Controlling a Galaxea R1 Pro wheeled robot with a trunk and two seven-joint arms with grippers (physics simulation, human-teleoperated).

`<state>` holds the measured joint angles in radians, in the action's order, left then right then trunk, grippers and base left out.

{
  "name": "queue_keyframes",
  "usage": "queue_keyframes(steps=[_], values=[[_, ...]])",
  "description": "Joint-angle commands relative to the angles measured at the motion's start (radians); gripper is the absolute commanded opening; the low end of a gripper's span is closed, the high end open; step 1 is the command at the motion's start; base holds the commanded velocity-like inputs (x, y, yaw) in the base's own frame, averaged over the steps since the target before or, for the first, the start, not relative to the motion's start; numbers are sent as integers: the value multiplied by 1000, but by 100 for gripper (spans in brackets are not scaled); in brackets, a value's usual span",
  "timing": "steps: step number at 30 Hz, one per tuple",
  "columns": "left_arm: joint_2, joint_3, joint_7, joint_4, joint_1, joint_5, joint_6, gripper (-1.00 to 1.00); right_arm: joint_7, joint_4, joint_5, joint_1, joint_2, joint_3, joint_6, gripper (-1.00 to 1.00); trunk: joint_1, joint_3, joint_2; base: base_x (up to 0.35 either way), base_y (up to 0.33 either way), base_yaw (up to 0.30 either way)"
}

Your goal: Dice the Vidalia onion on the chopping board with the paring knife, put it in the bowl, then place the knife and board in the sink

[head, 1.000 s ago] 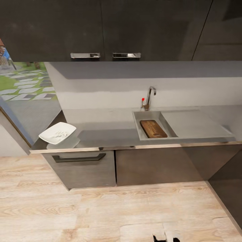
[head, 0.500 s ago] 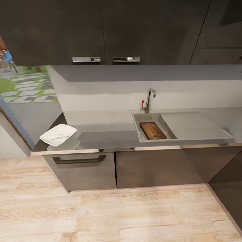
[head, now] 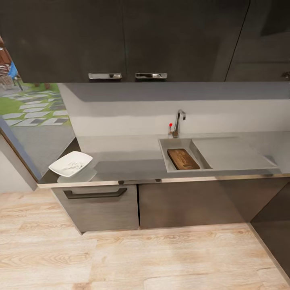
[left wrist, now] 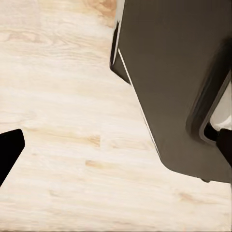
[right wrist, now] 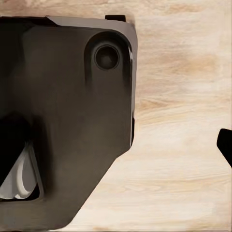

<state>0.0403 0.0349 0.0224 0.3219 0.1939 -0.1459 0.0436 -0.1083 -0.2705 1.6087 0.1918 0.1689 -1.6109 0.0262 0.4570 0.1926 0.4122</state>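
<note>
In the head view the dark brown chopping board [head: 183, 159] lies inside the steel sink [head: 166, 158], under the tap [head: 177, 123] with its red dot. At the left end of the grey countertop [head: 129, 155] stands the white bowl [head: 70, 164], with small pale pieces in it. No whole Vidalia onion is in view, and I cannot make out the paring knife. In the left wrist view my left gripper [left wrist: 117, 147] hangs over the wooden floor, fingertips far apart and nothing between them. My right gripper [right wrist: 118, 142] is spread the same way and holds nothing.
Dark upper cabinets [head: 121, 36] with two metal handles hang over the counter. A drawer with a dark handle [head: 95, 194] sits below the bowl. A window [head: 28, 104] is at the left, a dark tall unit [head: 278, 225] at the right. Both wrist views show my dark base [left wrist: 179, 82] over the floor.
The whole head view has shifted and the counter looks slightly farther off, so the camera moved. Board and bowl lie as before. Dark tips at the bottom edge have left the view.
</note>
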Motion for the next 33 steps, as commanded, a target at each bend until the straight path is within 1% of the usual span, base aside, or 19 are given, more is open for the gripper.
queue_keyframes(steps=[1,7,11,14,17,33], values=[[-1,0,2,-9,1,-11,4,100,-3,-4,8,1,1,-8,-5,100,1,0,2,0,0,0],[-1,-3,0,-42,1,-11,-1,100,4,-3,8,1,3,-6,-14,100,1,-10,2,0,0,0],[-1,-3,-1,-95,1,-12,-1,100,4,-3,8,1,2,-6,-11,100,1,-16,2,0,0,0],[0,-3,-1,-165,1,-11,-1,100,4,-3,8,1,1,-5,-11,100,1,-21,2,0,0,0],[0,-3,0,-199,1,-11,-1,100,4,-3,9,1,1,-5,-10,100,1,-26,2,0,0,0],[0,-2,-1,-206,1,-11,-2,100,1,-3,10,1,1,-3,-9,100,1,-52,2,0,0,0]])
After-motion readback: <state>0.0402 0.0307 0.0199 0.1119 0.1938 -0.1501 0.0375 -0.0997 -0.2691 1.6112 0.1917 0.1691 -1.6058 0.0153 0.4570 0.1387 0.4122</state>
